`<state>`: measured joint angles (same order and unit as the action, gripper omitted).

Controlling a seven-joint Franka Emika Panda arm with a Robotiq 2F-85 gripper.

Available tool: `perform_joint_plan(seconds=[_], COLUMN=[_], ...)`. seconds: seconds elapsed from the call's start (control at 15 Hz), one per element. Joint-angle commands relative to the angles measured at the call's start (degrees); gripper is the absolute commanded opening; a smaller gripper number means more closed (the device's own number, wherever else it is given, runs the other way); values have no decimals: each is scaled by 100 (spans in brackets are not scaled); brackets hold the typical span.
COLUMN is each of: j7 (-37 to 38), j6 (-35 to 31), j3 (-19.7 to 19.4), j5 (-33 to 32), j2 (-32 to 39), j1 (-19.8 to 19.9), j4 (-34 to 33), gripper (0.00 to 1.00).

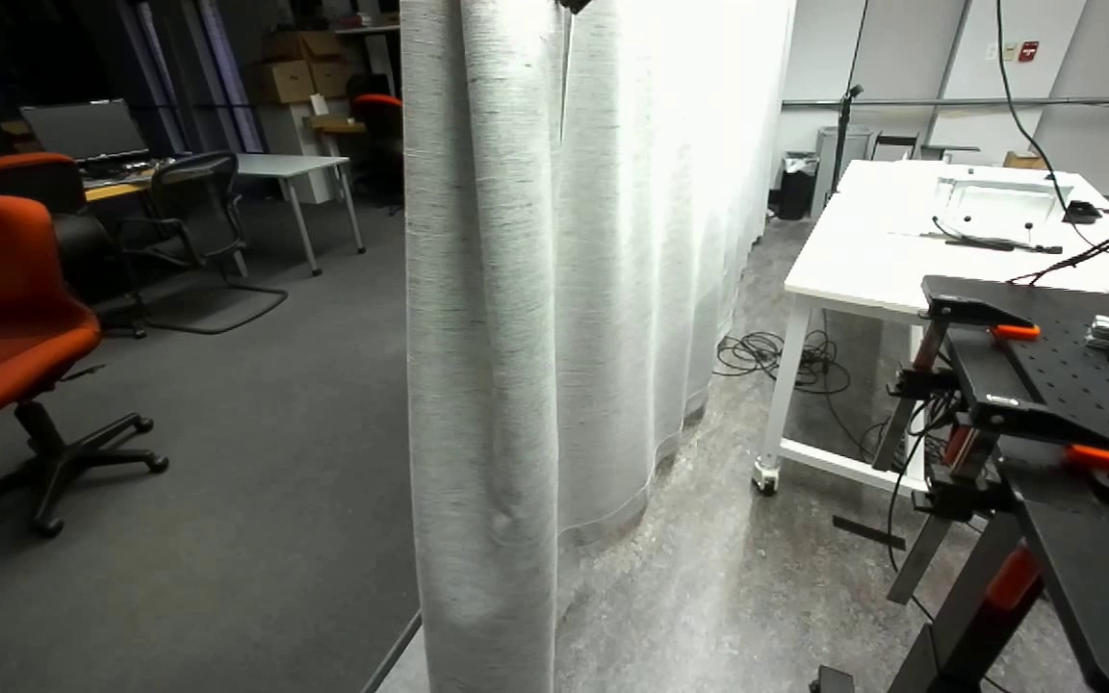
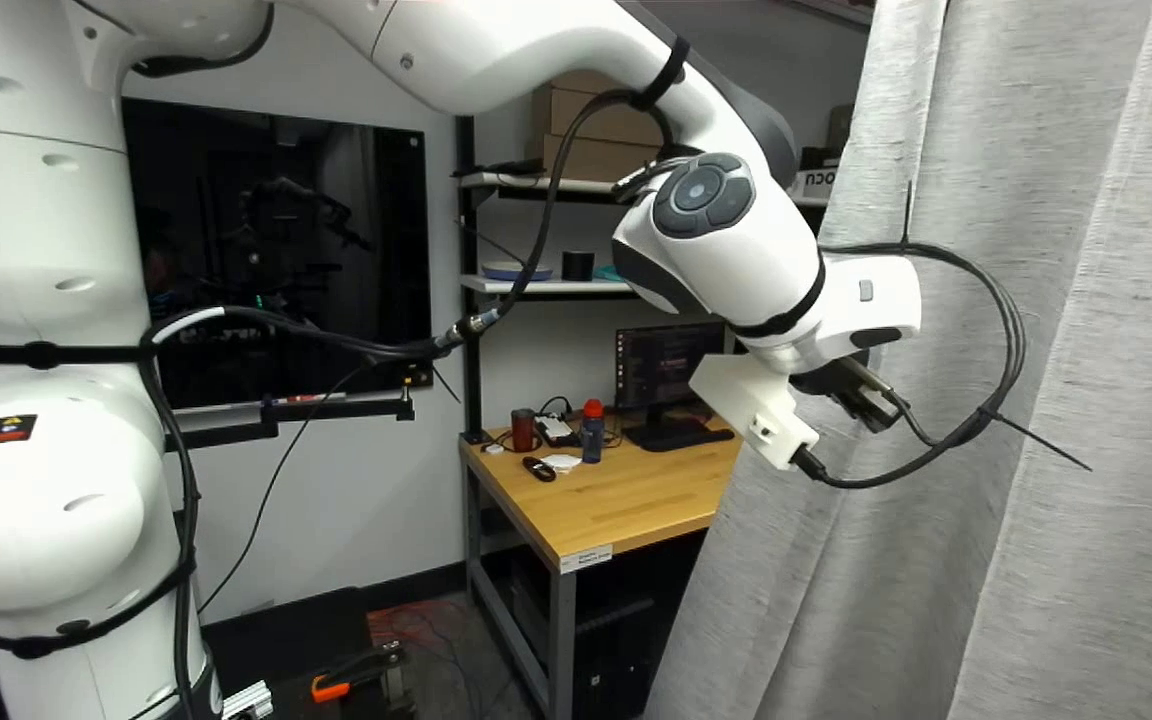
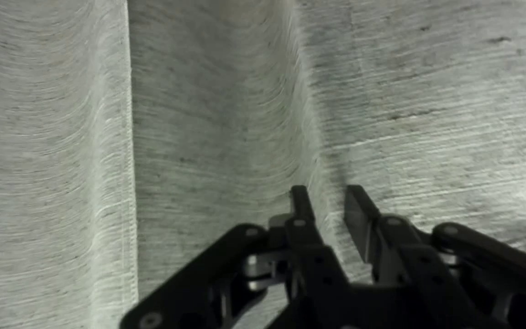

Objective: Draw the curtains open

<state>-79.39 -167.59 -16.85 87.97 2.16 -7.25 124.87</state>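
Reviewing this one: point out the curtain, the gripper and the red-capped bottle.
Curtain [image 1: 603,289], in an exterior view: the middle of its visible pleated fabric.
Gripper [image 3: 328,196], in the wrist view: the gap between its fingertips.
Red-capped bottle [image 2: 592,438], in an exterior view: its dark blue body.

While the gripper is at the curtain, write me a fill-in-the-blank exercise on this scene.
1. In the wrist view, the gripper has a fold of curtain showing between its fingers, which number ____.
2. In an exterior view, the curtain hangs between the nearest orange swivel chair and the wheeled table coloured ____.
3. As pictured in an exterior view, the red-capped water bottle stands to the ____ of the computer monitor.

Missing words: two; white; left.
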Motion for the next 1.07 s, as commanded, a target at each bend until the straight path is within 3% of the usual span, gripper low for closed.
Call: perform_joint_plan(seconds=[0.0, 0.4, 0.67, 1.0], j7=[837, 1787, 2729, 3871], j6=[114, 128, 385, 540], j3=[-8, 104, 427, 908], j5=[-1019, -2527, -3488, -3987], j2=[-280, -497, -802, -1019], j1=[-17, -94, -235, -362], j4=[500, 1160, 1623, 1620], gripper=[58, 100, 100, 100])
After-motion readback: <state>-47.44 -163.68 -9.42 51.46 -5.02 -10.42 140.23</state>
